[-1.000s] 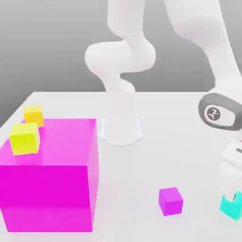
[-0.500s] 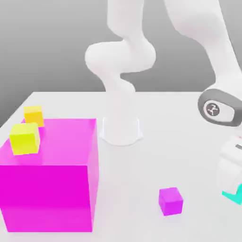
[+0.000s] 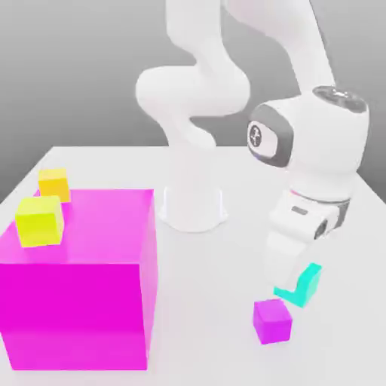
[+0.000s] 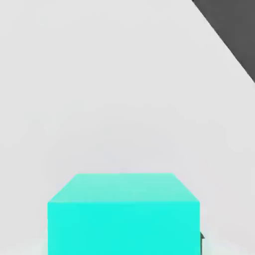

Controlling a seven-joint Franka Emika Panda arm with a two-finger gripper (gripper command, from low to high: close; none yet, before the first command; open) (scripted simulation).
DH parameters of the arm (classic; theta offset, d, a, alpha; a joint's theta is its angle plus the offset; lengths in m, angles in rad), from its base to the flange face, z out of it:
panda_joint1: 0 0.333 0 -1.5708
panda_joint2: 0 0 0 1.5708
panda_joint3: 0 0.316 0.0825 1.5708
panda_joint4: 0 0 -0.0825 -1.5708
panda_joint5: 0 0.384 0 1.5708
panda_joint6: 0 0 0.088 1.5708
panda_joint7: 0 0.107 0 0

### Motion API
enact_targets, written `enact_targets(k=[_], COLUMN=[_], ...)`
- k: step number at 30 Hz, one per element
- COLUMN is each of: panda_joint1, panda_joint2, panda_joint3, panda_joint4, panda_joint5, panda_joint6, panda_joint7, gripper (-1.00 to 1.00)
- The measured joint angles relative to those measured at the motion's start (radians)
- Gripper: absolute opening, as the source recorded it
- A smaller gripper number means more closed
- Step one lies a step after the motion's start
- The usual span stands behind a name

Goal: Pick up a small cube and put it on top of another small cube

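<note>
- The tool (image 3: 295,290) is clamped on the small plain cyan cube (image 3: 299,286), which hangs clear of the white tabletop (image 3: 226,301). In the hand view the cyan cube (image 4: 124,214) sits close under the camera, with bare tabletop behind it.
- The small plain magenta cube (image 3: 272,320), the target, rests on the tabletop just below the held cube and slightly toward the exterior view's left. In that view the cyan cube's lower corner looks close to the magenta cube's top, but I cannot tell whether the two touch or are merely lined up along the line of sight.
- The coming move turns on that offset. By my judgement the held cube must shift a little toward the exterior view's left and toward the viewer to stand squarely over the magenta one, then come straight down.
- The held cube looks turned relative to the magenta cube, so its edges do not run parallel to the target's. Both are equal-sided, so no long axis matters, but a wrist turn would help the faces match.
- The landing surface is the flat, level magenta top, no wider than the cyan cube, so there is little margin for error.
- Room is good. The large magenta block (image 3: 75,283), with the small yellow-green cube (image 3: 39,221) on it, stands well apart toward the exterior view's left. The small orange-yellow cube (image 3: 54,183) sits behind it, and the robot's white base (image 3: 193,207) stands well back.
</note>
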Motion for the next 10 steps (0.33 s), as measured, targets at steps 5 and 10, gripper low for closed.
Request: enact_targets(k=[5, 10], panda_joint1=[0.003, 0.031], panda_joint2=[0.063, 0.162], panda_joint3=[-0.032, -0.08], panda_joint4=[-0.031, -0.028], panda_joint5=[0.002, -0.094], panda_joint6=[0.097, 0.186], panda_joint7=[-0.069, -0.001], gripper=[-1.0, 1.0])
